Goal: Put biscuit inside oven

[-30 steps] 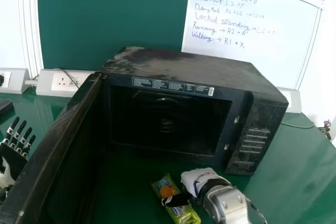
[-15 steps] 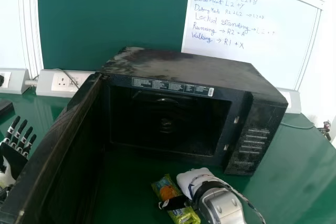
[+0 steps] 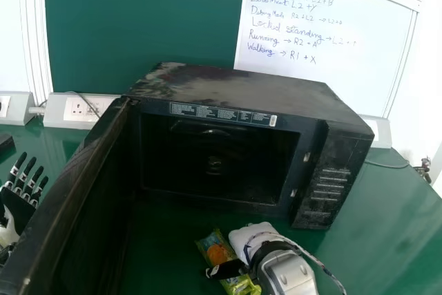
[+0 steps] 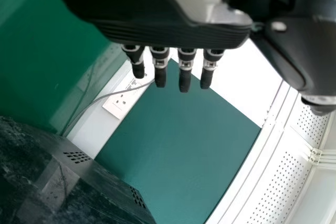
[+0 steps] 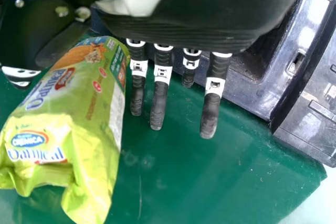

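The biscuit packet (image 5: 79, 108) looks like shiny, crinkled plastic, the tabletop (image 5: 210, 182) glossy.

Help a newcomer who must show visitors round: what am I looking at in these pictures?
This is a humanoid robot. One picture looks forward and down from its head; the others come from its left and right wrists. On the green table stands a black oven, its door open, with a biscuit packet lying in front. It is at the right hand, between thumb and straight fingers; these do not curl round it, so it seems not gripped. The left hand is open and empty.
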`<state>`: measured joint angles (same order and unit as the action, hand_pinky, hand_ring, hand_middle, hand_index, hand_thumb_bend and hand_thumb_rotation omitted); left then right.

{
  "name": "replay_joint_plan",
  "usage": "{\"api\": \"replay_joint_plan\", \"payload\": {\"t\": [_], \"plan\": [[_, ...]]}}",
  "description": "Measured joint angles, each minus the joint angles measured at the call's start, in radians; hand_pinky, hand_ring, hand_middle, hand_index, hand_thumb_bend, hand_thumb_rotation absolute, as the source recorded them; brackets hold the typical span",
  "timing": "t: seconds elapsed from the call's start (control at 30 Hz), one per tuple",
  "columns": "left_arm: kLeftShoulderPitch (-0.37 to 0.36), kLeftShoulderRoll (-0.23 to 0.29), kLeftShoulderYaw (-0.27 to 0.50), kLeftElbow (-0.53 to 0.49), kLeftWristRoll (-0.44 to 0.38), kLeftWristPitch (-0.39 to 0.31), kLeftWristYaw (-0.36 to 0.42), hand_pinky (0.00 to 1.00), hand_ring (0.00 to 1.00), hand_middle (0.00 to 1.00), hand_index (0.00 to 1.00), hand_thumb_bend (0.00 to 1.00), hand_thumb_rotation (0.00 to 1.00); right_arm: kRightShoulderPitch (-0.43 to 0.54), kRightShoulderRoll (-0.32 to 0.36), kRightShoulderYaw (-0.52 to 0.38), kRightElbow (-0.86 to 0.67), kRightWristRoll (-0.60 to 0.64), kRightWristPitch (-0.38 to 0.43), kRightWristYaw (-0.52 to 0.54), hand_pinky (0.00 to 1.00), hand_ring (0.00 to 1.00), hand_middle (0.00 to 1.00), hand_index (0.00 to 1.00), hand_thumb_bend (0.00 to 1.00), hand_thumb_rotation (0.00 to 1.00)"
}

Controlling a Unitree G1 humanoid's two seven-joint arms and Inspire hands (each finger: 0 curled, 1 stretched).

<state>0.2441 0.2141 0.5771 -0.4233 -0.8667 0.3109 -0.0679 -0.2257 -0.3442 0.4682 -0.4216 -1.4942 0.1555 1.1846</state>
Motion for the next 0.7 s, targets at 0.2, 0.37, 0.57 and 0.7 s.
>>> {"api": "replay_joint_plan", "payload": {"t": [0.2,0.37,0.57,0.7], "plan": [[0.0,0.0,0.0,-0.003,0.0,0.0,0.0,0.85,0.91,0.93,0.96,0.82,0.43,-0.004,0.002,-0.008,-0.007,0.007,0.009,0.024,0.23,0.35,0.45,0.61,0.99,0.54],[0.001,0.0,0.0,-0.004,0.001,0.0,0.0,0.86,0.91,0.93,0.96,0.82,0.44,0.023,-0.01,-0.031,-0.054,0.061,0.009,0.029,0.34,0.45,0.52,0.61,0.57,0.14],[0.0,0.0,0.0,-0.004,-0.001,0.0,-0.001,0.86,0.91,0.93,0.96,0.82,0.43,0.013,0.025,0.023,-0.05,-0.038,0.01,0.063,0.39,0.5,0.59,0.67,0.56,0.16],[0.0,0.0,0.0,-0.004,0.0,0.0,-0.001,0.86,0.92,0.93,0.96,0.83,0.43,0.018,0.046,0.036,-0.052,-0.071,0.01,0.066,0.27,0.37,0.49,0.68,0.55,0.13]]}}
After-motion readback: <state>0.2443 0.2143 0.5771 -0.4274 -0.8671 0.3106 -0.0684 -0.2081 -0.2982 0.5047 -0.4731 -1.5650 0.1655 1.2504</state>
